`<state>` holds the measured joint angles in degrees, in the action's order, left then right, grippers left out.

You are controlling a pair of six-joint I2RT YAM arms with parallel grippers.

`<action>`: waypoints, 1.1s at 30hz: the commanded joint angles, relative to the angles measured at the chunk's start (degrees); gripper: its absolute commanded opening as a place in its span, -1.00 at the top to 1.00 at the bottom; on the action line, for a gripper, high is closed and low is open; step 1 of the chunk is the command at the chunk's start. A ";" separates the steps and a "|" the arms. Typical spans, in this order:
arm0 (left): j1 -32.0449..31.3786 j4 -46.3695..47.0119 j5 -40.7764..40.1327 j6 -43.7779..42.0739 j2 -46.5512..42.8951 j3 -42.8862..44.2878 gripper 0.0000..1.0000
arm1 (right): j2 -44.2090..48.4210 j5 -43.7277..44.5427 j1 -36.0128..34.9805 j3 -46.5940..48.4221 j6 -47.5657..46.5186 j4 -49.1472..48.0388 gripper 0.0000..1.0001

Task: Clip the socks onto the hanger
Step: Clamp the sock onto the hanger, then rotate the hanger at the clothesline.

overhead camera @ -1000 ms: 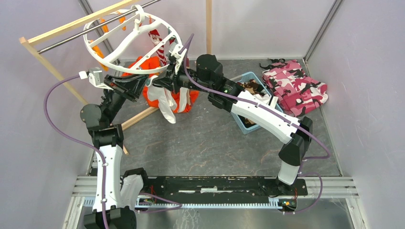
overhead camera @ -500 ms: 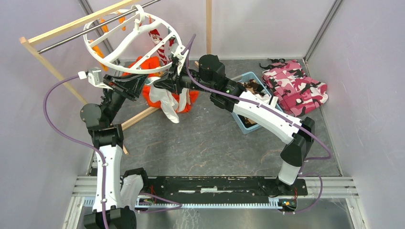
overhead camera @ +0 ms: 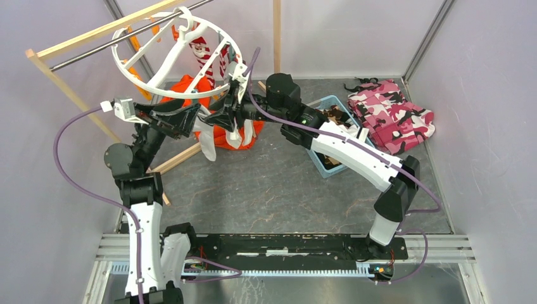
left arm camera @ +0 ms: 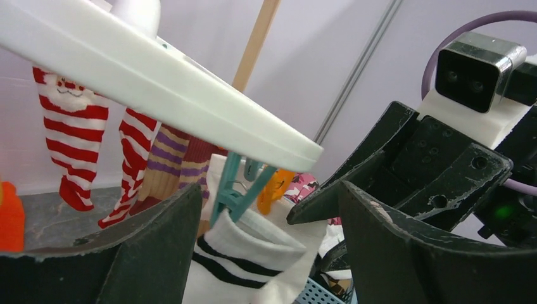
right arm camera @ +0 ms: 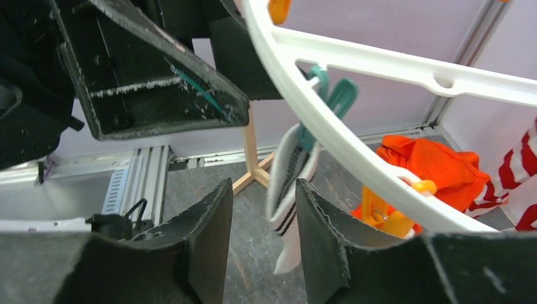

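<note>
Sock: a white sock with black stripes (left arm camera: 247, 256) hung by its cuff from a teal clip (left arm camera: 235, 190); the clip dangled just under the rim of the hanger (left arm camera: 158, 82); below the cuff the sock dropped limp.
Hanger: the white ring hung on the wooden rack (overhead camera: 69, 90); red-and-white striped socks (left arm camera: 66, 139) and a brown striped sock (left arm camera: 166, 166) were clipped on its far side.
Handling: the sock looked light, soft and floppy, not fragile; the cuff seemed the best place to pinch it, both layers together, because the fabric is thickest there; the clip would probably need a firm squeeze at its tail ends, and the hanger, hanging free, would likely swing away from a push.
Left gripper (left arm camera: 269, 196): jaws wide, one on each side of the cuff and the clip; they held nothing.
Right gripper (right arm camera: 263, 190): jaws a narrow way apart and empty; the sock showed through the gap, beyond them.
Around: an orange garment (right arm camera: 430, 164) lay below the ring; a blue basket (overhead camera: 330, 99) stood by the right arm and seemed to hold more socks, so the task was likely not finished.
</note>
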<state>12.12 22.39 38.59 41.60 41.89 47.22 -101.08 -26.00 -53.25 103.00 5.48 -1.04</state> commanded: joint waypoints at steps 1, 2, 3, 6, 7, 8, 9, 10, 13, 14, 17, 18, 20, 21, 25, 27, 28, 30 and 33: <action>-0.09 -9.26 -2.28 -5.59 -4.04 2.88 -0.75 | 4.44 -10.59 2.12 -1.66 -3.46 -2.23 -0.06; -0.12 -11.66 -2.49 -6.71 -5.10 3.06 -0.80 | 4.92 -13.27 2.96 -2.15 -4.62 -1.52 -0.14; -0.11 -14.35 -2.67 -7.83 -6.14 3.25 -0.83 | 5.62 -15.92 3.60 -2.44 -6.31 -0.10 -0.20; -0.08 -21.63 -2.90 -11.03 -9.20 3.91 -0.91 | 8.20 -23.65 6.20 -5.67 -9.31 0.94 -0.34; -0.08 -24.62 -2.99 -11.91 -10.22 3.99 -0.92 | 9.30 -25.50 6.95 -6.76 -10.44 2.77 -0.37; -0.11 -26.75 -3.12 -12.65 -11.16 4.02 -0.92 | 10.19 -28.18 7.71 -7.99 -11.48 3.26 -0.40; -0.13 -28.46 -3.09 -13.35 -12.03 4.07 -0.94 | 11.02 -29.49 8.32 -8.76 -12.41 4.12 -0.40; -0.11 -29.98 -3.11 -14.07 -12.87 3.98 -0.95 | 11.84 -30.43 9.20 -9.78 -13.44 5.28 -0.41; -0.10 -33.33 -2.23 -15.81 -15.51 3.23 -0.96 | 14.21 -32.80 12.83 -13.62 -14.22 6.83 -0.42; -0.08 -33.86 -1.91 -16.22 -16.27 2.50 -0.96 | 15.21 -32.89 14.20 -14.94 -14.70 7.37 -0.42; -0.12 -34.61 -0.40 -18.33 -19.60 -1.65 -0.95 | 17.78 -30.73 19.06 -19.05 -18.91 12.13 -0.43; -0.12 -34.57 -0.29 -19.26 -21.02 -3.62 -0.95 | 18.64 -30.08 21.06 -20.65 -19.86 13.26 -0.44; -0.08 -32.88 -0.03 -20.45 -24.14 -8.79 -0.95 | 20.29 -29.03 24.60 -23.85 -21.67 15.68 -0.46; -0.08 -30.66 0.15 -20.53 -25.86 -11.60 -0.96 | 21.07 -28.77 26.76 -25.63 -22.56 16.86 -0.46; -0.08 -17.95 -3.71 -19.65 -32.45 -22.42 -0.99 | 23.72 -28.84 33.81 -31.49 -24.86 19.17 -0.47; -0.08 -12.74 -7.52 -20.43 -34.43 -26.92 -1.00 | 24.72 -28.84 36.57 -33.54 -26.07 20.23 -0.48; -0.08 -10.95 -9.02 -20.67 -34.35 -28.40 -0.99 | 24.92 -28.57 37.89 -34.06 -27.12 21.20 -0.48; -0.08 -7.08 -10.18 -21.22 -32.26 -30.45 -0.94 | 25.22 -28.11 40.14 -34.92 -29.11 22.74 -0.49; -0.08 -2.91 -10.39 -22.33 -26.40 -31.54 -0.76 | 24.43 -27.14 43.47 -35.07 -31.17 25.68 -0.48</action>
<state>12.05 7.22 31.27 23.59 10.11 16.43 -78.35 -53.91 -12.86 67.99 -21.02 21.28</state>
